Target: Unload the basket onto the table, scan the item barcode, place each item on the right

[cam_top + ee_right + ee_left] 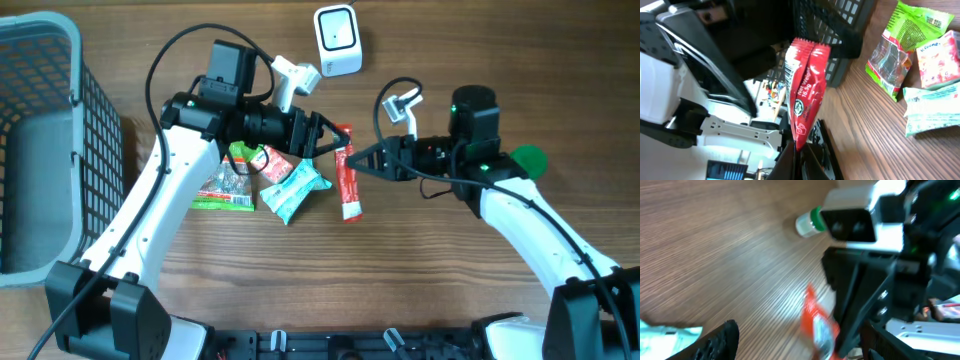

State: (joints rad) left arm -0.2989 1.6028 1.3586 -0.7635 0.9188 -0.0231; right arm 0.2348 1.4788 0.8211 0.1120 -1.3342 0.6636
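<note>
The item is a red sachet (349,190) with white print. My right gripper (354,160) is shut on it near its middle and holds it off the table. In the right wrist view the sachet (805,90) stands up out of the shut jaws (796,151). My left gripper (334,140) is open at the sachet's upper end. The left wrist view shows the blurred sachet (818,324) between the spread fingers (720,341), nearer the right one, and I see no contact. The white barcode scanner (337,40) stands at the back of the table.
A grey wire basket (40,140) fills the left edge. A green snack bag (228,182), a pink packet (268,160) and a teal packet (296,190) lie under the left arm. A green-capped bottle (808,222) lies by the right arm.
</note>
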